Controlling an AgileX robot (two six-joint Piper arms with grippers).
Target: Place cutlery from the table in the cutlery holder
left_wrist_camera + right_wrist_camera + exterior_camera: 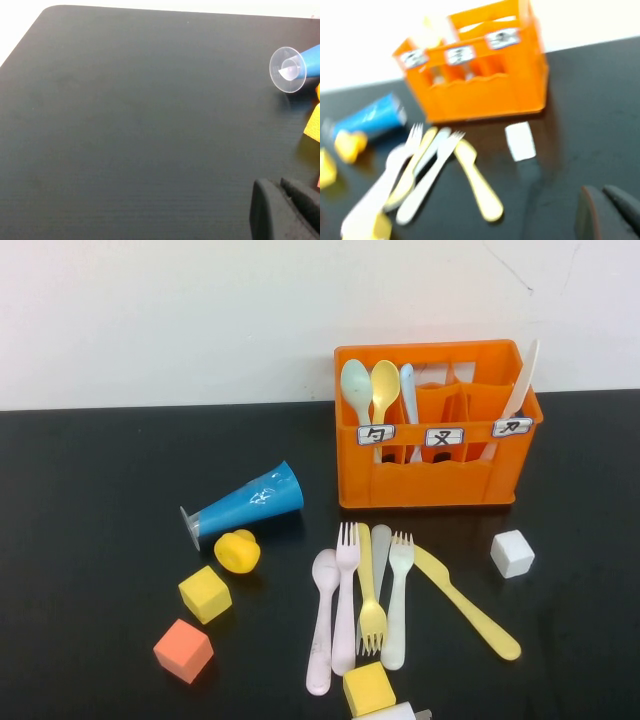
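We are partway through sorting: the orange cutlery holder [437, 425] is standing by the far edge of the table [90, 480], right of centre, already carrying a pale grey spoon [355, 382] and a yellow spoon [385, 380] in its left compartment and a white knife [520, 390] in its right one, while the middle one is holding a white piece. Still waiting near the near edge are a pink spoon [322, 620], a pink fork [346, 600], a yellow fork [369, 605], a white fork [398, 600], a yellow knife [465, 602] and a grey piece mostly buried beneath them. We are judging that the next move calls for a reach to this cluster, probably the yellow knife, lying freest at its right side. Neither arm is showing in the high view. The left gripper [287, 210] is hanging over bare table toward the left side, near the blue cone-shaped cup [245, 503]; the right gripper [610, 215] is hovering right of the cutlery. Only a dark corner of each is visible, but their jaws are standing shut.
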